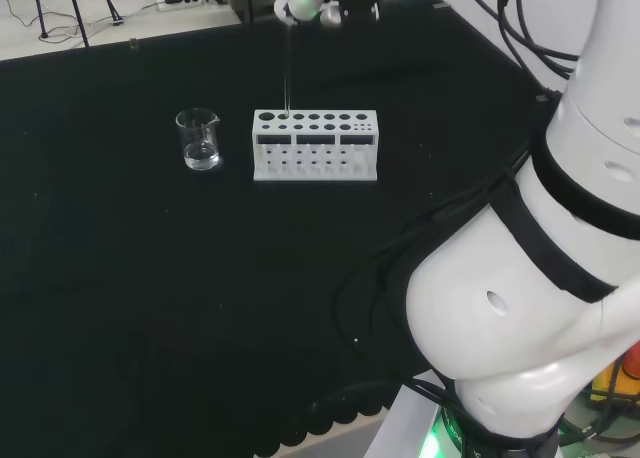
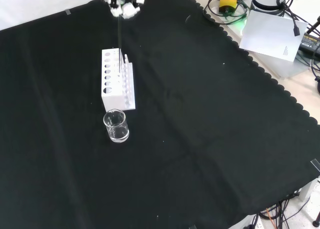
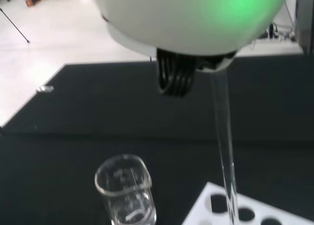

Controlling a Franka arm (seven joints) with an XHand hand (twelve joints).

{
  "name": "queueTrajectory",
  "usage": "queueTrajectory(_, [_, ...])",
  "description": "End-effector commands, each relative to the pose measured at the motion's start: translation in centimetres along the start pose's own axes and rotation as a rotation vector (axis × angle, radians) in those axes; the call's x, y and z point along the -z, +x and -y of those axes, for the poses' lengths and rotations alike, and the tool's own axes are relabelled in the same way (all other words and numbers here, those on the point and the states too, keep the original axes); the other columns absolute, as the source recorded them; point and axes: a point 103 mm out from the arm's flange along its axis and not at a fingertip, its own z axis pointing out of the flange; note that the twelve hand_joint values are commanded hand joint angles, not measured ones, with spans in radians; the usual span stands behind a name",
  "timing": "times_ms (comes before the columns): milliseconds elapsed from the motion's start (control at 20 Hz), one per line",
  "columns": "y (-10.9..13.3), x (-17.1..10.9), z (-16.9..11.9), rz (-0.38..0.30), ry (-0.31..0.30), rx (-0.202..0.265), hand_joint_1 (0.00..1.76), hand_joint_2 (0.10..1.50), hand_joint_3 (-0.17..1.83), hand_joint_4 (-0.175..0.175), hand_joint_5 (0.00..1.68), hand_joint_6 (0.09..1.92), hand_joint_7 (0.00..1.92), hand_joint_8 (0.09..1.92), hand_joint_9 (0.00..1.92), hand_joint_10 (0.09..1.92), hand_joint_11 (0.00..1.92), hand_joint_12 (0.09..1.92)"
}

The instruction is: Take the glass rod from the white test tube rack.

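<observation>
The white test tube rack [image 1: 315, 148] stands mid-cloth, its top rows of holes showing. A thin clear glass rod [image 1: 288, 68] rises upright from a hole near the rack's left end in the head view. At the rod's top the hand [image 1: 308, 0] is shut on it, well above the rack. In the front view the hand [image 2: 123, 4] is at the top edge, with the rod [image 2: 120, 39] hanging straight down to the rack [image 2: 116, 81]. The wrist view shows the rod [image 3: 223, 136] running from the hand [image 3: 196, 23] down to the rack [image 3: 255, 212]; its lower tip is hidden.
A small clear glass beaker [image 1: 200, 140] stands a little left of the rack in the head view, and in front of it in the front view [image 2: 116, 126]. The arm's white links [image 1: 540, 258] take up the right of the head view. Cables and gear [image 2: 235, 4] lie beyond the cloth's scalloped edge.
</observation>
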Motion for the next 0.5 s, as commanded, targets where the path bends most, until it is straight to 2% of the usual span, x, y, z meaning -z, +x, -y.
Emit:
queueTrajectory(50, [1.07,2.15,-0.07,0.005,-0.033,0.048,1.35,0.38,1.09,-0.175,1.4,0.43,1.45,0.84,1.84,0.57,1.68,0.73])
queueTrajectory(500, [1.81,1.59,-0.17,-0.003,-0.013,0.077,1.35,0.37,1.09,-0.175,1.41,0.42,1.45,0.83,1.85,0.57,1.68,0.73])
